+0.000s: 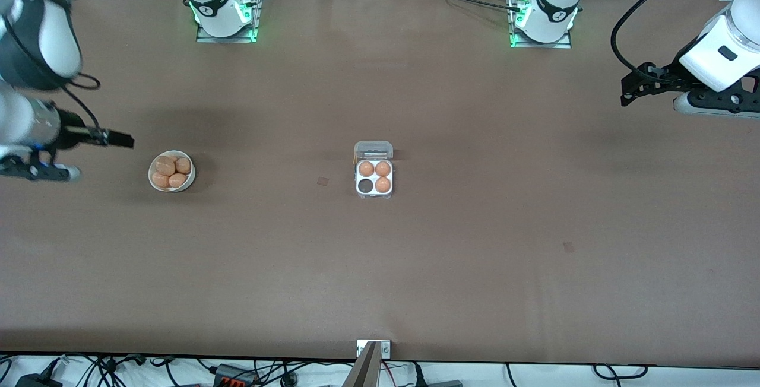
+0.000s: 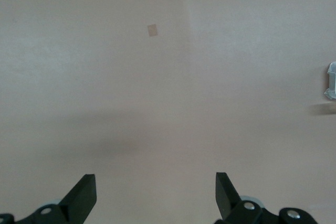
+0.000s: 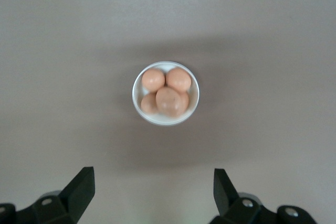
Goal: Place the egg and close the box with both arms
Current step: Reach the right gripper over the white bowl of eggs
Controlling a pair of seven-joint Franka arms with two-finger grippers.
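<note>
The box [image 1: 374,194] sits mid-table, its clear lid [image 1: 373,150] standing open. Three brown eggs [image 1: 374,168] fill its cells and one cell [image 1: 366,186] is empty. Toward the right arm's end, a white bowl [image 1: 151,177] holds several eggs [image 1: 165,165]; the right wrist view looks down on the bowl [image 3: 192,109] and its eggs [image 3: 168,100]. My right gripper [image 1: 122,139] [image 3: 152,187] hovers open beside the bowl, holding nothing. My left gripper [image 1: 628,94] [image 2: 155,187] hangs open over bare table at the left arm's end. An edge of the box [image 2: 331,81] shows in the left wrist view.
Brown table [image 1: 475,256] all round. Small tape patches lie on it, one beside the box [image 1: 322,181] and one nearer the front camera [image 1: 569,247]. A metal bracket [image 1: 373,348] sits at the table's front edge.
</note>
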